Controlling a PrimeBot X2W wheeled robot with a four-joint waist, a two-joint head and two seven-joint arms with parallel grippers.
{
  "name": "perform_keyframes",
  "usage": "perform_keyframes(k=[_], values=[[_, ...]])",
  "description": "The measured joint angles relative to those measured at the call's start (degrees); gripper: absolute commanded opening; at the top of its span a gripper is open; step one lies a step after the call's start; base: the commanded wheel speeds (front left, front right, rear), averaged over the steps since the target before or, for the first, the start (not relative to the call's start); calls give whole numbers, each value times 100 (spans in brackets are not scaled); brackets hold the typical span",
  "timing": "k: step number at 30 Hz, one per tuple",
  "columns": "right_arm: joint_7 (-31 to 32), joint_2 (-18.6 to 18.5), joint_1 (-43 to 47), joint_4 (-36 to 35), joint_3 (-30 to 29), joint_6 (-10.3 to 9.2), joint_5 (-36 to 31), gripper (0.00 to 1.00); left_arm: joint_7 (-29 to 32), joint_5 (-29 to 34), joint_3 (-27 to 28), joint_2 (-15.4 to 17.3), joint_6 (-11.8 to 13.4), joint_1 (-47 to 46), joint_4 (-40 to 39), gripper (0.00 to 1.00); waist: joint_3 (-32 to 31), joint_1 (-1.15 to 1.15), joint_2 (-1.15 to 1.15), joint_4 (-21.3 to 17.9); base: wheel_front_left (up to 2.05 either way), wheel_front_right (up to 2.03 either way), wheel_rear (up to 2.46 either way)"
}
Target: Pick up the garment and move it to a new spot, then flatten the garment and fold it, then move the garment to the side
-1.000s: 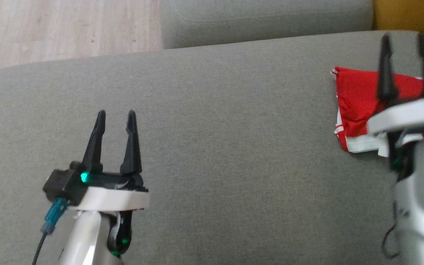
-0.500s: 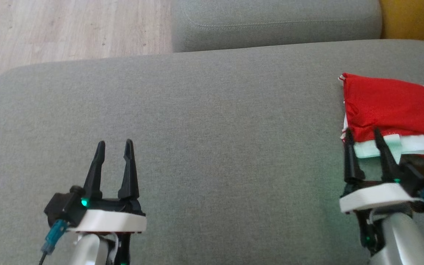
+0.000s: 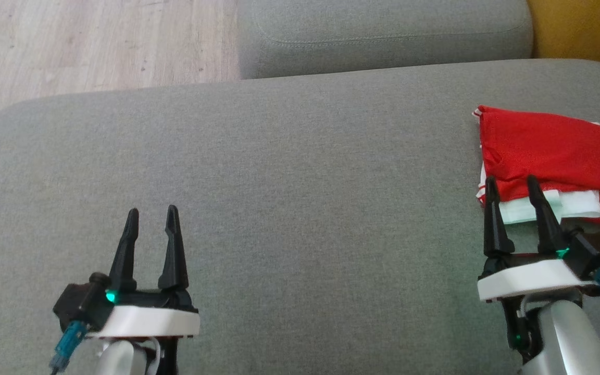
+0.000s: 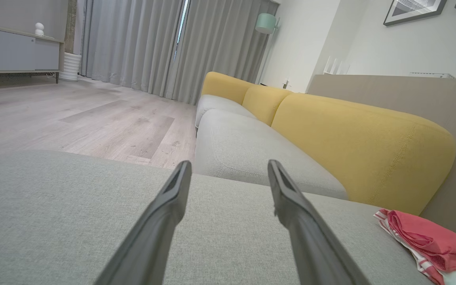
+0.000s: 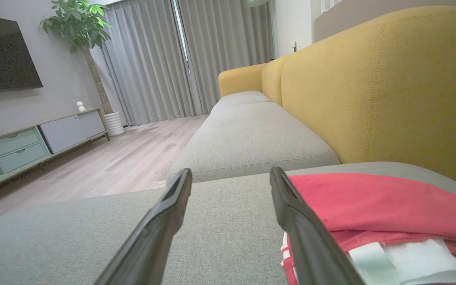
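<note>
The garment [image 3: 555, 153] is a folded red cloth with white trim, lying at the right end of the grey sofa seat [image 3: 300, 198]; it also appears at the lower right in the left wrist view [image 4: 434, 245] and the right wrist view [image 5: 382, 209]. My right gripper [image 3: 511, 185] is open and empty just in front of the garment's near left corner, its fingertips overlapping the cloth's edge in the head view. Far to the left, my left gripper [image 3: 151, 214] hangs open and empty over bare cushion.
A second grey seat cushion [image 3: 383, 34] lies beyond the one in front. Yellow backrests [image 5: 374, 83] run along the right. Wooden floor [image 3: 97, 41] lies off the far left edge, with a TV cabinet [image 5: 34, 138], a plant and curtains further off.
My right gripper has drawn back off the garment toward me and now sits low in front of it. The left gripper has also retreated toward me. The head view has shifted a little.
</note>
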Motion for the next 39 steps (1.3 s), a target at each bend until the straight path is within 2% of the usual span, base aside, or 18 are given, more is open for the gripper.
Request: perform_keyframes(k=[5, 6, 14, 39], values=[[0, 0, 1, -25, 63, 0, 5, 100, 0, -16, 2, 0, 0, 15, 3, 100, -25, 0, 0, -26, 0, 0, 0], [0, 0, 1, -25, 81, 0, 5, 0, 0, -75, 15, 0, 0, 17, 0, 0, -25, 0, 0, -32, 0, 0, 0], [54, 7, 415, 505, 122, -1, 120, 0, 52, -288, -22, -7, 8, 383, 516, 0, -31, 0, 0, -40, 0, 0, 0], [452, 7, 420, 415, -44, -2, 1734, 0, 406, -1722, 144, 5, 8, 360, 516, 0, -63, 0, 0, -45, 0, 0, 0]])
